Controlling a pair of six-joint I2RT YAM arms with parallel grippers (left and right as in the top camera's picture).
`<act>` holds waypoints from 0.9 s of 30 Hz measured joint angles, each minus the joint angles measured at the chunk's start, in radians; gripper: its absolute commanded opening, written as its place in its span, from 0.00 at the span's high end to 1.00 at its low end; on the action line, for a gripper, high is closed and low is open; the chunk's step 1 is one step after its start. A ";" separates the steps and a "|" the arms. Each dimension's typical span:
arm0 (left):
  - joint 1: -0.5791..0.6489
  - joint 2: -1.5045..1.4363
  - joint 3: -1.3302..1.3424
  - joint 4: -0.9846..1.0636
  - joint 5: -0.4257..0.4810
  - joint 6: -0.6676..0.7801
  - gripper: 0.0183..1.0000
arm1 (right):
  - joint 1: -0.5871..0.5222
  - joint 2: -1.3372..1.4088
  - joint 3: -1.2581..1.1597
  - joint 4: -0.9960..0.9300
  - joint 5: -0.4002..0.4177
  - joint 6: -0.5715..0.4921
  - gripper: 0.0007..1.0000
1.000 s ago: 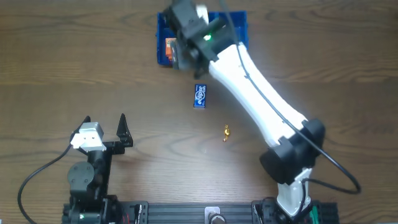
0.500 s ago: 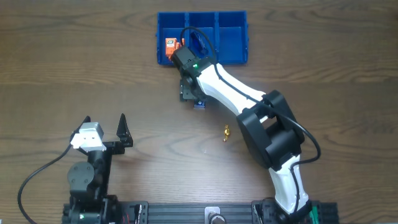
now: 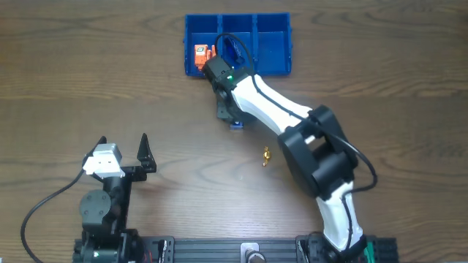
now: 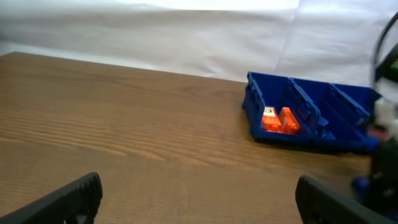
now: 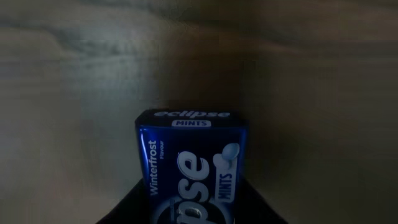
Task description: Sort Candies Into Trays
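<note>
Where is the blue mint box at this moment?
Top view, centre: the mint box lies on the table just short of the blue tray, beneath the right hand, the gold candy nearby.

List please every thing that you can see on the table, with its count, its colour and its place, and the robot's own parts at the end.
tray: one, blue, three compartments, at the far edge of the table
orange candies: two as far as I can tell, orange, in the tray's left compartment
mint box: one, dark blue, flat on the table just in front of the tray
gold candy: one, small, gold wrapper, on the table nearer the arms' bases than the mint box
table: one, brown wood
left gripper: one, black, open, low near its own base, apart from everything
right gripper: one, black, down at the mint box
</note>
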 measured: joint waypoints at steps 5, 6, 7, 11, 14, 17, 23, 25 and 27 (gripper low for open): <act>0.000 0.000 0.000 0.000 0.000 0.000 0.00 | -0.030 -0.294 0.214 -0.103 0.061 -0.100 0.83; 0.000 0.000 0.000 0.000 0.000 0.000 0.00 | -0.055 -0.301 0.305 -0.112 0.069 -0.130 0.83; 0.000 0.000 0.000 0.000 0.000 0.000 0.00 | -0.079 -0.293 0.380 -0.108 0.077 -0.157 0.83; 0.000 -0.001 0.000 0.000 0.000 0.000 0.00 | -0.163 -0.130 0.648 -0.099 0.114 -0.266 0.83; 0.000 -0.001 0.000 0.000 0.000 0.000 0.00 | -0.171 0.066 0.710 -0.024 0.121 -0.319 0.83; 0.000 -0.001 0.000 0.000 0.000 0.000 0.00 | -0.169 0.216 0.708 0.026 0.116 -0.338 0.83; 0.000 -0.001 0.000 0.000 0.000 0.000 0.00 | -0.170 0.288 0.706 0.095 0.116 -0.349 0.73; 0.000 -0.001 0.000 0.000 0.000 0.000 0.00 | -0.170 0.288 0.706 0.093 0.116 -0.349 0.52; 0.000 -0.001 0.000 0.000 0.000 0.000 0.00 | -0.170 0.288 0.706 0.095 0.116 -0.359 0.20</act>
